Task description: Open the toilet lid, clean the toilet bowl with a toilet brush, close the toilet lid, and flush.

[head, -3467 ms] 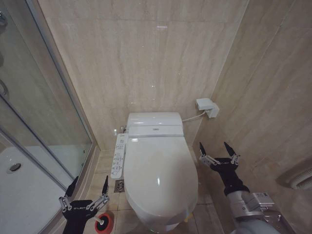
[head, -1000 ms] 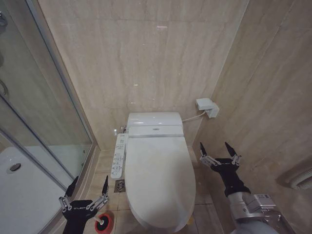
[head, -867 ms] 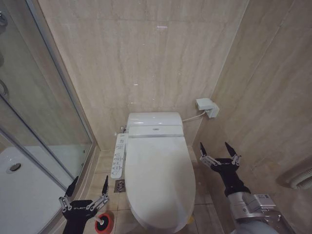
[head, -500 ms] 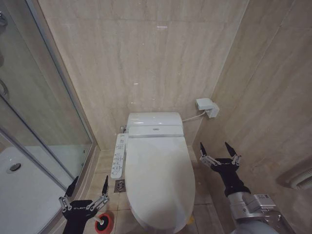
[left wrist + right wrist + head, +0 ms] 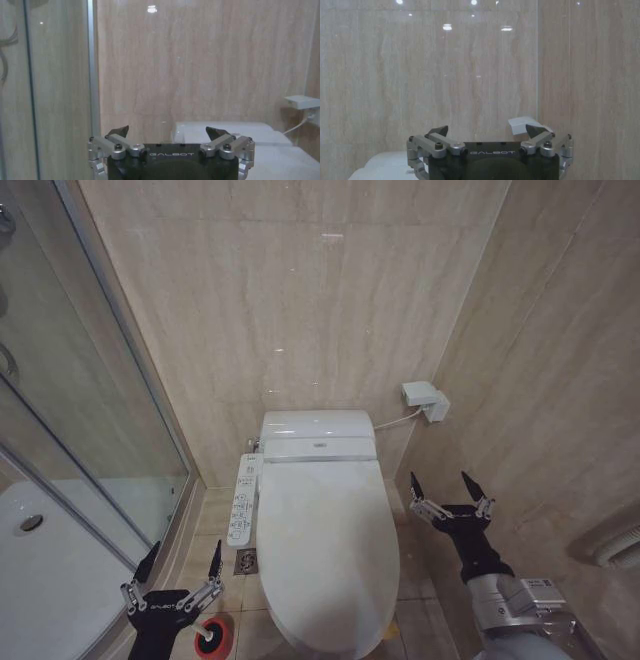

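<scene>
You see the toilet lid (image 5: 325, 555) lying closed over the bowl, in the middle of the head view toward 6 o'clock. Your left gripper (image 5: 184, 559) hangs at 7 o'clock with fingers spread, holding nothing, just above the toilet brush (image 5: 209, 639) in its red holder on the floor. Your right gripper (image 5: 444, 484) waits at 4 o'clock beside the lid, also spread wide and empty.

Head cam looked down from high, facing the back wall (image 5: 300, 300), toilet lid (image 5: 325, 550) centred below. Both wrist cams sat low, facing fwd level at that same wall, close behind own fingers; all three shared wall & junction box (image 5: 424, 400)
</scene>
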Robot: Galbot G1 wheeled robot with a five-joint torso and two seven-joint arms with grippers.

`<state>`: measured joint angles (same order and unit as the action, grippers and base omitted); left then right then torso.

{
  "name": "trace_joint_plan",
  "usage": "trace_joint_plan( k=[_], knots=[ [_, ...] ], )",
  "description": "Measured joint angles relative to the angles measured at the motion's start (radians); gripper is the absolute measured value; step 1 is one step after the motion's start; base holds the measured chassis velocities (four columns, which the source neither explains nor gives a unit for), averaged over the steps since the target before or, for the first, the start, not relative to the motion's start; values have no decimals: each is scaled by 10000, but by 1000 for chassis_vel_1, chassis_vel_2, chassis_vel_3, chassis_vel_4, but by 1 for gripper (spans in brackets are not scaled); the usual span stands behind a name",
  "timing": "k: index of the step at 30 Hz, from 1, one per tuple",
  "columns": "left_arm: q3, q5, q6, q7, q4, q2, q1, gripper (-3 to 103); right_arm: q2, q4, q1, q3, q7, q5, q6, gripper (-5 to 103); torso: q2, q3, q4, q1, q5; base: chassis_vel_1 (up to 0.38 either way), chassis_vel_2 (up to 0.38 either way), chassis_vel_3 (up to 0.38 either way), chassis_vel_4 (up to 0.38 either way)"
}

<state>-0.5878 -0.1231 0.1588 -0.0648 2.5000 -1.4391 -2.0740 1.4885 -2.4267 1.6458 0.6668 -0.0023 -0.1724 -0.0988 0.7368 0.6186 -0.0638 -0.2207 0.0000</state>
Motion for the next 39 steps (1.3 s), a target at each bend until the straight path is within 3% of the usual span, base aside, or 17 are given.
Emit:
trace_joint_plan(
  k=[3, 5, 8, 9, 12, 13, 17, 20, 27, 30, 31, 34, 35, 38, 39],
  knots=[
    [-598, -667, -1048, 9, 0, 178, 579, 100, 0, 0, 0, 0, 0, 0, 0, 100, 0, 0, 0, -1, -1, 0, 0, 0, 0],
    [-753, -851, -1339, 13, 0, 230, 741, 100, 0, 0, 0, 0, 0, 0, 0, 100, 0, 0, -1, 0, -1, 0, 0, 0, 0],
    [-1362, -1531, -2422, 33, 0, 410, 1338, 100, 0, 0, 0, 0, 0, 0, 0, 100, 0, 0, 0, 0, -2, 0, 0, 0, 0],
    [-1362, -1531, -2422, 33, 0, 410, 1338, 100, 0, 0, 0, 0, 0, 0, 0, 100, 0, 0, 0, 0, -2, 0, 0, 0, 0],
    [-1909, -2150, -3395, 46, 0, 582, 1871, 100, 0, 0, 0, 0, 0, 0, 0, 100, 0, 0, -1, 0, -2, 0, 0, 0, 0],
    [-1909, -2150, -3395, 46, 0, 582, 1871, 100, 0, 0, 0, 0, 0, 0, 0, 100, 0, 0, -1, 0, -2, 0, 0, 0, 0],
    [-2681, -3017, -4775, 68, 0, 812, 2630, 100, 0, 0, 0, 0, 0, 0, 0, 100, 0, 0, -1, -1, -2, 0, 0, 0, 0],
    [-2878, -3242, -5130, 74, 0, 875, 2825, 100, 0, 0, 0, 0, 0, 0, 0, 100, 0, 0, -3, -1, -2, 0, 0, 0, 0],
    [-2949, -3299, -5160, 106, -39, 907, 2898, 97, 0, 0, 0, 0, 0, 0, 0, 100, 0, 0, 0, -1, -1, 0, 0, 0, 0],
    [-3019, -3235, -4402, 291, -475, 1020, 2986, 97, 0, 0, 0, 0, 0, 0, 0, 100, 0, 0, -1, -1, -1, 0, 0, 0, 0],
    [-3019, -3235, -4402, 291, -475, 1020, 2986, 97, 0, 0, 0, 0, 0, 0, 0, 100, 0, 0, -1, -1, -1, 0, 0, 0, 0],
    [-3099, -3083, -3321, 547, -1056, 1173, 3093, 96, 0, 0, 0, 0, 0, 0, 0, 100, 0, 0, -1, -1, -1, 0, 0, 0, 0],
    [-3099, -3083, -3321, 547, -1056, 1173, 3093, 96, 0, 0, 0, 0, 0, 0, 0, 100, 0, 0, -1, -1, -1, 0, 0, 0, 0],
    [-3206, -2877, -1899, 882, -1819, 1370, 3236, 96, -1, 0, 0, 0, 0, 0, 0, 100, 0, 0, -1, -1, -2, 0, 0, 0, 0],
    [-3206, -2877, -1899, 882, -1819, 1370, 3236, 96, -1, 0, 0, 0, 0, 0, 0, 100, 0, 0, -1, -1, -2, 0, 0, 0, 0]
  ],
)
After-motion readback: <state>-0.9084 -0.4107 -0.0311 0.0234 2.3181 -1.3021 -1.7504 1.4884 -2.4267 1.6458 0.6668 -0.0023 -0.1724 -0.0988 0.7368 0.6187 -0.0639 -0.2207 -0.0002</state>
